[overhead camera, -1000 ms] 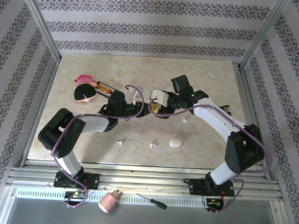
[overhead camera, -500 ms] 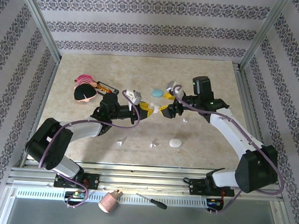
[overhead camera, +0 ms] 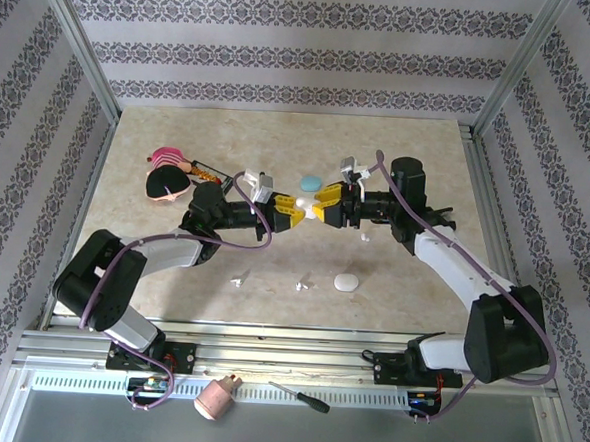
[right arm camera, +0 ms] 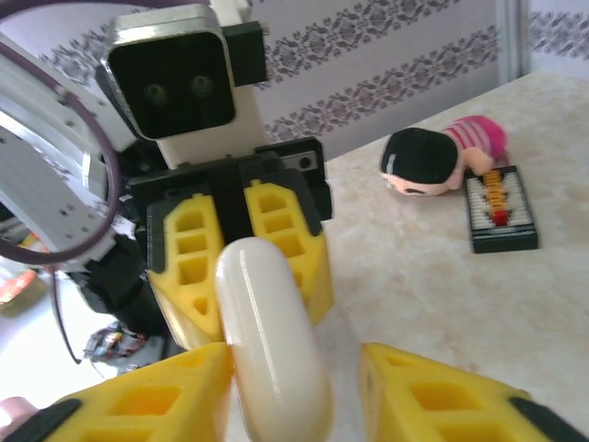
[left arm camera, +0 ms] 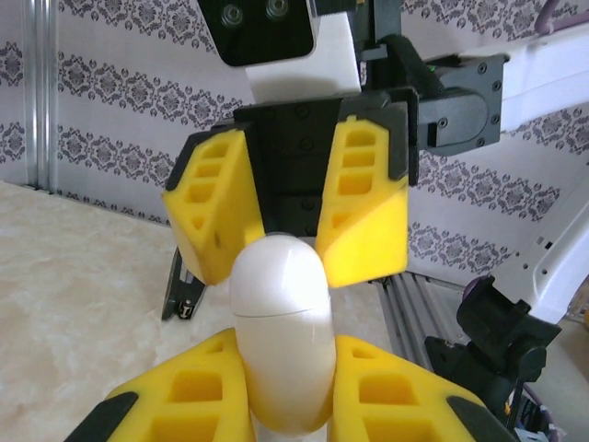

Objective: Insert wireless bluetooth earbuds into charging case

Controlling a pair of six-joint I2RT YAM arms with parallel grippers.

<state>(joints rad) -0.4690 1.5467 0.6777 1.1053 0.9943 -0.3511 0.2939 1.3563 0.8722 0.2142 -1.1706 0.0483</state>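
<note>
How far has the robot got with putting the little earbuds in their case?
Nothing looks done yet: tiny earbuds lie loose on the table. In hand: the left tool grips a closed white case, and the right tool flanks its top. Left: open it, pick up the buds, put them in.

Inventory: two white cases, one blue case, three earbuds, one doll, one abacus, one screwdriver.

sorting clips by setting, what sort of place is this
Most likely a staged robot test cell, not a real room: bare aluminium frame posts at the corners, patterned wallpaper panels as walls, and a marble-look table fenced inside them.
</note>
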